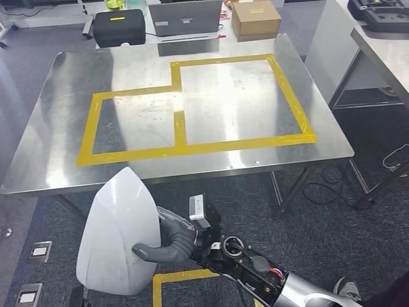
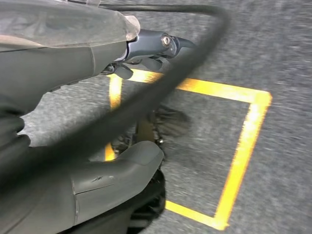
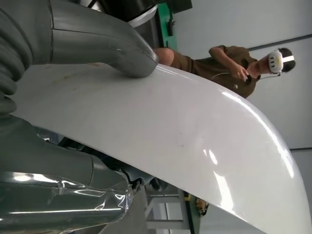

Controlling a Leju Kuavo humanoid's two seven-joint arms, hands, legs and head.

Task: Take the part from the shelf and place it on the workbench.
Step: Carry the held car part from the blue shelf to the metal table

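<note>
Right hand (image 1: 166, 240) clamped, left hand (image 2: 110, 117) perhaps open

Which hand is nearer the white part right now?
Right. The right hand grips the white part by its edge, in front of the workbench. The left hand hangs over the floor, holding nothing.

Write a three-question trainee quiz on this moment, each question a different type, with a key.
1. True or false: the white part already lies on the workbench.
2. Which hand grips the white part? A) left hand B) right hand C) both hands
3. Fill in: the rectangles marked on the workbench are outlined in ______ tape.

Key:
1. False. The part is in the air in front of the bench's near edge, above the carpet.
2. B. The right hand holds it, thumb on the curved outer face; the left hand hangs over the floor holding nothing.
3. Yellow.
</note>
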